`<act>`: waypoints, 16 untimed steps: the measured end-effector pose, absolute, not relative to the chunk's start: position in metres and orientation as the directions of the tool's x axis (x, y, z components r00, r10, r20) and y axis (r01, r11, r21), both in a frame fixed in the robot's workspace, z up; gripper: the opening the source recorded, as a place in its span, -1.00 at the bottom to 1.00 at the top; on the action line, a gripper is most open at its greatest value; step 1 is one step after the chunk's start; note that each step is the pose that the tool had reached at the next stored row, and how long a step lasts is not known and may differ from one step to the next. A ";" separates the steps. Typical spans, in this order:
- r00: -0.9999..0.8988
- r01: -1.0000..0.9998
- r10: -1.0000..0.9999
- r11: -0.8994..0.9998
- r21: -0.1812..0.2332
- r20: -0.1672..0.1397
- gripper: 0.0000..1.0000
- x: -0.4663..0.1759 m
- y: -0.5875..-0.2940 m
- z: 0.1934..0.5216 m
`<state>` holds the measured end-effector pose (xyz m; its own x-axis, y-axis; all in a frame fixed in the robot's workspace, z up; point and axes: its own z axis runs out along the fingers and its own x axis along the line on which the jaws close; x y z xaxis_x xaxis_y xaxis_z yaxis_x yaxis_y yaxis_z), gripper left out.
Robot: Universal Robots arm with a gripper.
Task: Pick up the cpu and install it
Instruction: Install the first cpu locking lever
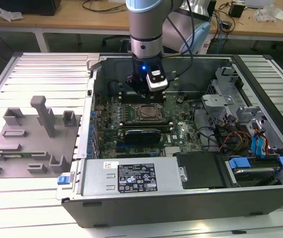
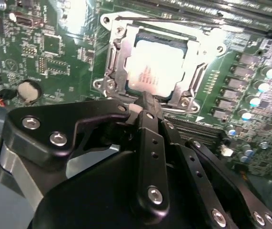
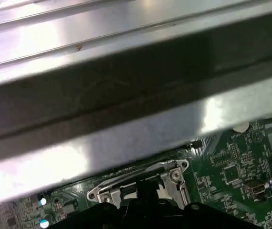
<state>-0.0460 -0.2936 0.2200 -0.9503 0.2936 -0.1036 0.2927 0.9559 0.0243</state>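
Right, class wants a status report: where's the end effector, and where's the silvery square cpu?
End effector hangs above the motherboard socket. Silvery-white square cpu lies in the socket frame. Nothing in the way.

My exterior view looks down from high in front at the open computer case point(image 1: 181, 148) lying on the slatted bench point(image 1: 37, 79), with the arm point(image 1: 146, 29) descending from the far side. My second wrist view rides close behind the hand point(image 2: 147, 102), facing down onto the motherboard socket point(image 2: 157, 62). My first wrist view sits nearer still, facing the case wall point(image 3: 126, 95) above that same socket's frame point(image 3: 140, 183), which both wrist views share.
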 end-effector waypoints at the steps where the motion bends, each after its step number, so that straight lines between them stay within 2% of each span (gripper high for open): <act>1: -0.951 0.293 0.293 0.956 0.023 -0.101 -0.79 -0.046 -0.296 0.220; 6: -0.952 0.293 0.293 0.956 0.020 -0.090 -0.79 -0.046 -0.315 0.220; 12: -0.957 0.287 0.287 0.958 -0.002 -0.030 -0.79 -0.038 -0.319 0.220; 16: -0.964 0.266 0.266 0.964 -0.003 -0.021 -0.79 -0.031 -0.319 0.220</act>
